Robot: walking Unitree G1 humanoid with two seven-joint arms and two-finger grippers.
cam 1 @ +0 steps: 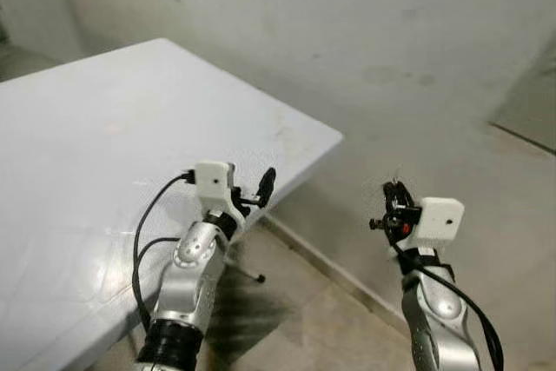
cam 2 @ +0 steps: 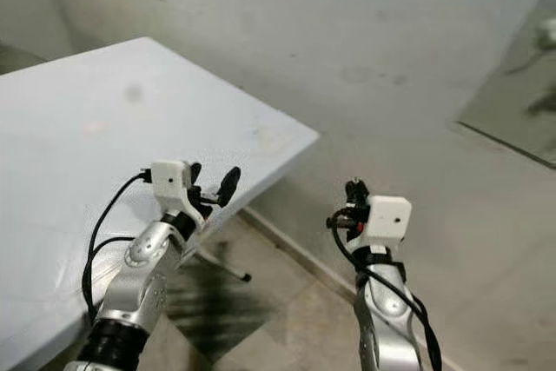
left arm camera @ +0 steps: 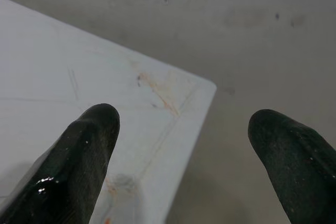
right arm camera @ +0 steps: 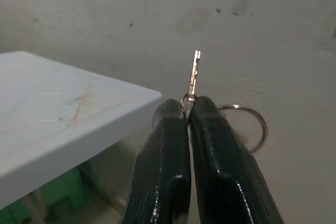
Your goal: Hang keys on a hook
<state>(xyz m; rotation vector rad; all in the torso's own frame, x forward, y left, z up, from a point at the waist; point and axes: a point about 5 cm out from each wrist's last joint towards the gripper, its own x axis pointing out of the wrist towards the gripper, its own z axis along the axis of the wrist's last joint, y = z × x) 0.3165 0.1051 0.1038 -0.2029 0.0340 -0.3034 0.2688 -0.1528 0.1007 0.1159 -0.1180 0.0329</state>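
Note:
My right gripper (right arm camera: 188, 109) is shut on the keys: a thin silver key (right arm camera: 194, 73) sticks out past the fingertips and a metal key ring (right arm camera: 251, 124) hangs beside them. In the eye views the same gripper (cam 1: 395, 190) is raised in front of the bare grey wall, right of the table. My left gripper (cam 1: 259, 187) stands open over the white table's near corner, with nothing between its black fingers (left arm camera: 92, 150).
A white table (cam 1: 113, 136) fills the left side, its corner (cam 1: 334, 136) pointing toward the wall. A folding table leg (cam 1: 248, 271) shows beneath it. The grey plaster wall (cam 1: 391, 49) runs behind. Tiled floor lies below between my arms.

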